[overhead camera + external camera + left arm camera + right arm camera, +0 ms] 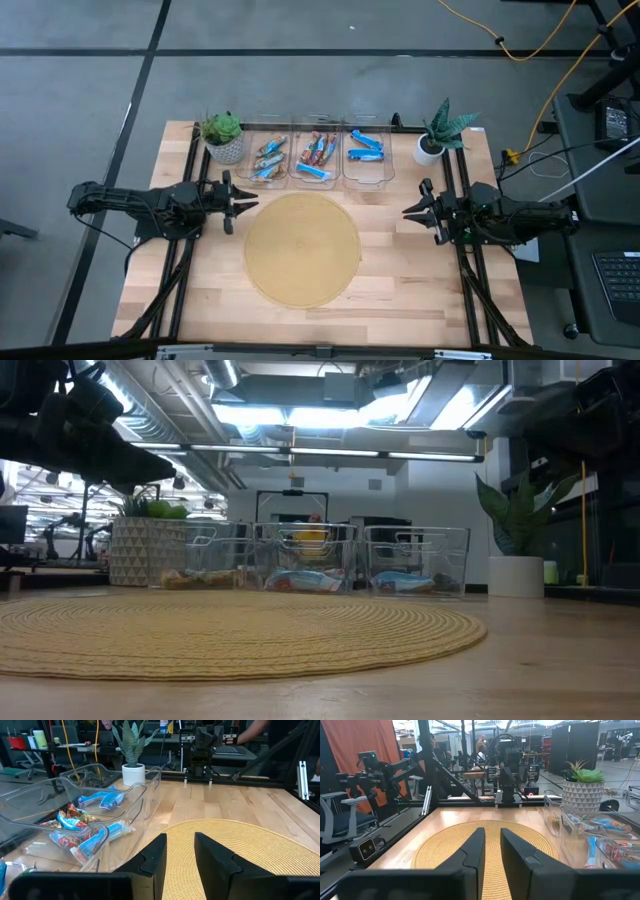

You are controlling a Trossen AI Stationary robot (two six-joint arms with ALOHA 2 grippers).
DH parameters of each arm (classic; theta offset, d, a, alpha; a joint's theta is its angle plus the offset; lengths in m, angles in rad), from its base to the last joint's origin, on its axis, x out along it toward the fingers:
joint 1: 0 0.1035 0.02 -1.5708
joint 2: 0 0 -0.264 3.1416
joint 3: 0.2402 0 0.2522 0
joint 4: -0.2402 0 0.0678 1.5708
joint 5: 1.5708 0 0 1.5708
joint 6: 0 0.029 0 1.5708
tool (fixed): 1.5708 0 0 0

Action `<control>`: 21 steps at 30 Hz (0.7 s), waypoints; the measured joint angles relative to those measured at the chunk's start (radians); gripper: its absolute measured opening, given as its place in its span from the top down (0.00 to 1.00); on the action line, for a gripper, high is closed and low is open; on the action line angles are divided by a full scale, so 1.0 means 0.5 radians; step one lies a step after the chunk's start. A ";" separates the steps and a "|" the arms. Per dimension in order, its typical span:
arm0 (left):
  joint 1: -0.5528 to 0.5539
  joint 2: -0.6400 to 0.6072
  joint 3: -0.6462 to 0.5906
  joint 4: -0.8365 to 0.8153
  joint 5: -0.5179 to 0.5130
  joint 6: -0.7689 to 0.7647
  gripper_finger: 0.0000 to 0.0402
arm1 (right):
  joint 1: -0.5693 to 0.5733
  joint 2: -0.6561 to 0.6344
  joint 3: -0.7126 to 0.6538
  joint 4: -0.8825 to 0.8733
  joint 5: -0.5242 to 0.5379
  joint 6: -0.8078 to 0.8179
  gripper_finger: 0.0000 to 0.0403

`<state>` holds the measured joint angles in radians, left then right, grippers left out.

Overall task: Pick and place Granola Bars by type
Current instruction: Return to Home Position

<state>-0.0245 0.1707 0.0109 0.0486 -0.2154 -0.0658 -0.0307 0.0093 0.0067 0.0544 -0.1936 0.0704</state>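
All granola bars [316,152] lie in the three clear bins [366,182] along the table's [420,300] far edge, at mixed slants, none on the round mat [300,250]. Left claw [248,204] hangs at the mat's left rim and right claw [408,212] over bare table well to its right, both pointing inward, fingers slightly parted with nothing between them. The bins sit just beyond and between the two claws, left claw nearer the left bin, right nearer the right; judged: sorting looks done, so each arm need only draw back outward, clear of the bins.
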 joint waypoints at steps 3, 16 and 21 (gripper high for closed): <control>0.000 0.000 0.000 -0.001 0.000 0.000 0.77 | -0.001 0.000 0.000 -0.001 0.000 0.000 0.84; 0.000 0.000 0.000 0.000 0.000 0.000 0.77 | 0.000 0.000 0.000 0.000 0.000 0.000 0.84; 0.001 0.001 0.000 0.000 0.000 0.000 0.78 | -0.001 0.000 0.000 -0.001 0.000 0.000 0.84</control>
<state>-0.0242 0.1711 0.0109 0.0484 -0.2153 -0.0658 -0.0311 0.0093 0.0067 0.0540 -0.1936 0.0704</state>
